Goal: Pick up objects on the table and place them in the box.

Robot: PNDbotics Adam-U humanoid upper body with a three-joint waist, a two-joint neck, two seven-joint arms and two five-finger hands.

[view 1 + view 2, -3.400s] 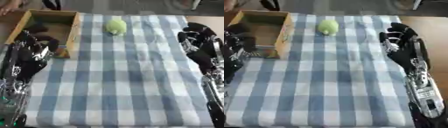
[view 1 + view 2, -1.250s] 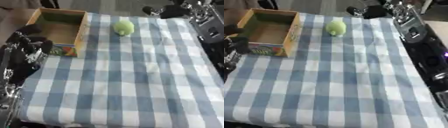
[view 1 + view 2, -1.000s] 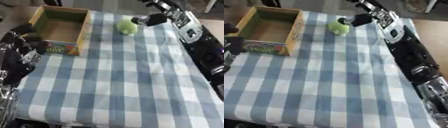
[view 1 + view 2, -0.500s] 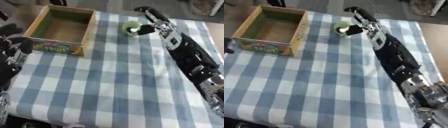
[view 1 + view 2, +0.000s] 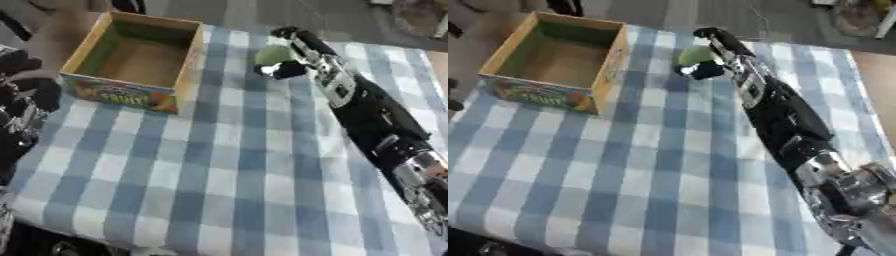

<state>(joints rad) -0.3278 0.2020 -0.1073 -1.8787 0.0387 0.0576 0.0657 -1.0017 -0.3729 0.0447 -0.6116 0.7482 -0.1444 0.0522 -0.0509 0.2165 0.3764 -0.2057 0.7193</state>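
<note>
Closing on the green fruit

Our right hand (image 5: 289,62) curls its fingers around the green fruit (image 5: 272,53) at the counter's (image 5: 227,165) far edge, right of the open box (image 5: 131,60), ready to lift it.

even soft light, motion blur (esp. edges)
</note>
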